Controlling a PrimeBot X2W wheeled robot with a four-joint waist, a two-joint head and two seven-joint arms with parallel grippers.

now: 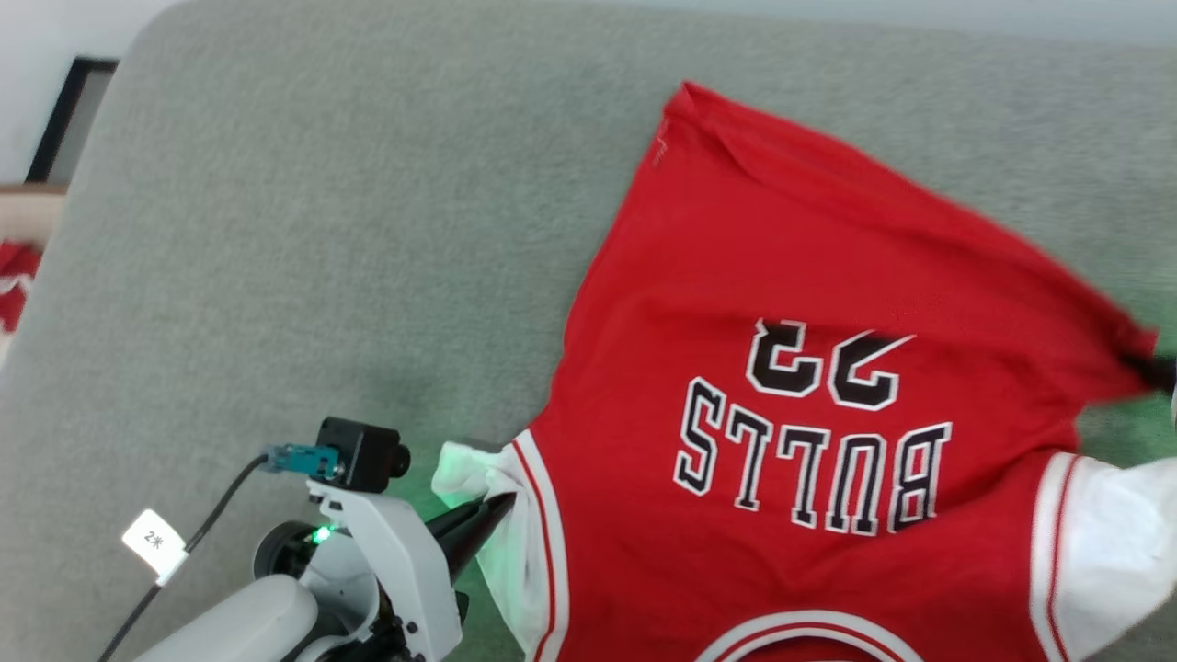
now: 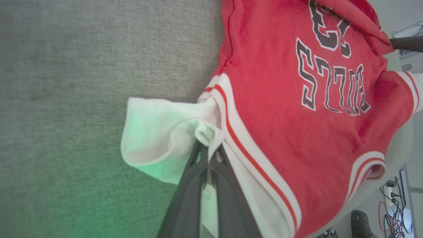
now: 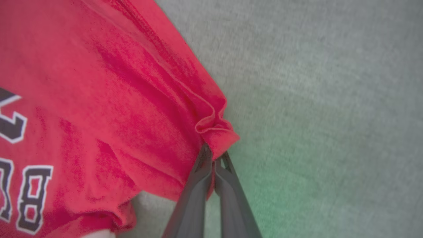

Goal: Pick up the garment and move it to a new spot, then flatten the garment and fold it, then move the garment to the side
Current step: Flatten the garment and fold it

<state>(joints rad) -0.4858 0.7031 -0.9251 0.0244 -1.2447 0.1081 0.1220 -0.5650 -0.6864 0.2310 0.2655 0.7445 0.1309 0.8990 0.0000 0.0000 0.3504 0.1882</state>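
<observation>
Flattening: judged the step in hand; the garment (image 1: 791, 276) lay print-up and mostly spread, with no fold made yet.
Place: it covered the right half of the surface (image 1: 322, 230), collar at the near edge and hem toward the far edge.
Left grip: the left gripper (image 1: 497, 504) had its fingers together, clamped on the bunched white sleeve (image 2: 152, 132) close to the near edge.
Right grip: the right gripper (image 3: 213, 155) was pinched tight on the red hem corner (image 3: 218, 132), drawn out toward the right edge.
Next move: it probably called for drawing both grips apart and low, so the ridges running from the hem corner pulled out before release.
Risk: the sleeve might stay crumpled if let go slack.
Surface: grey and cloth-covered, rounded at the far-left corner, tinted green near each wrist.
Room: a pale wall (image 1: 55, 28) stood beyond the far-left corner, with a dark frame (image 1: 69, 119) and a scrap of red cloth (image 1: 17, 276) past the left edge; cables (image 2: 391, 215) lay on the floor below.
</observation>
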